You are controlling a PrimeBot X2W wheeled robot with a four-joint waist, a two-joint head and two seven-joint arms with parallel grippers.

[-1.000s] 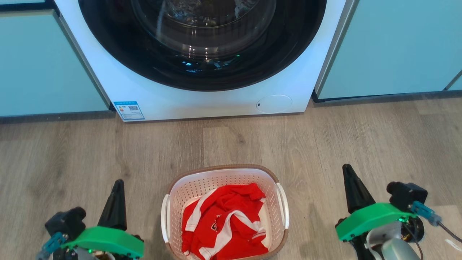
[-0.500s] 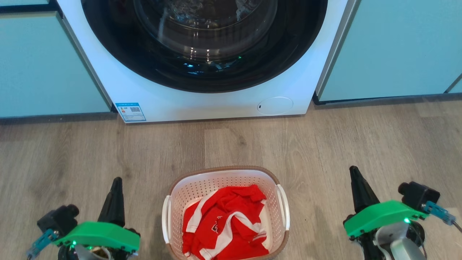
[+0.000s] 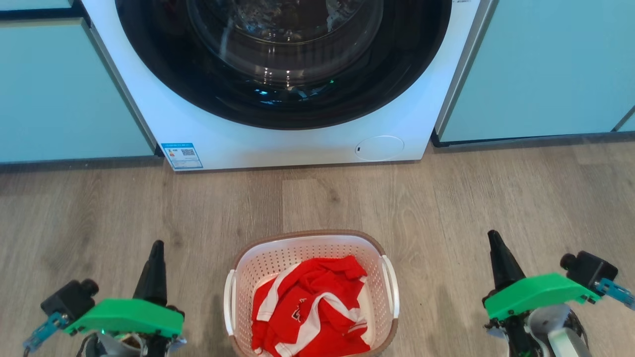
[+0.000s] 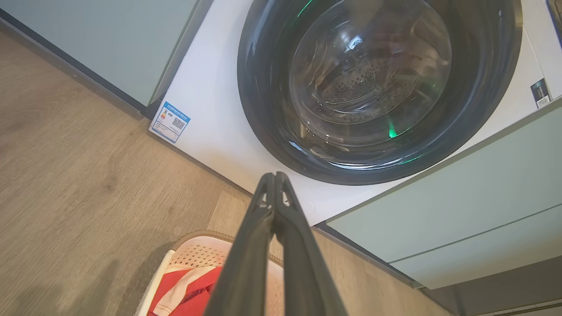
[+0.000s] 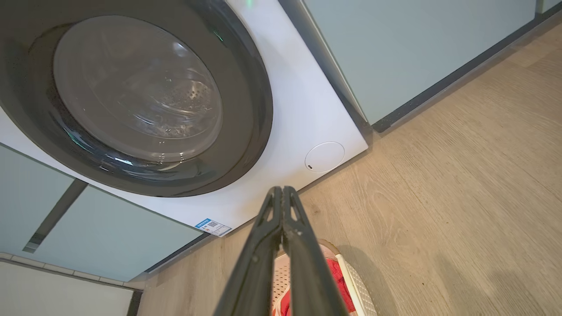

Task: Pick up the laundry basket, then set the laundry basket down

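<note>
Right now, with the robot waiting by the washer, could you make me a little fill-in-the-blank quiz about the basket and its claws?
1. The laundry basket holds a ____ and white garment.
2. It stands on the floor in ____ of the washing machine.
3. The left claw and the right claw are both ____.
4. The basket sits between the claws, touched by ____ of them.

Missing words: red; front; shut; neither.
</note>
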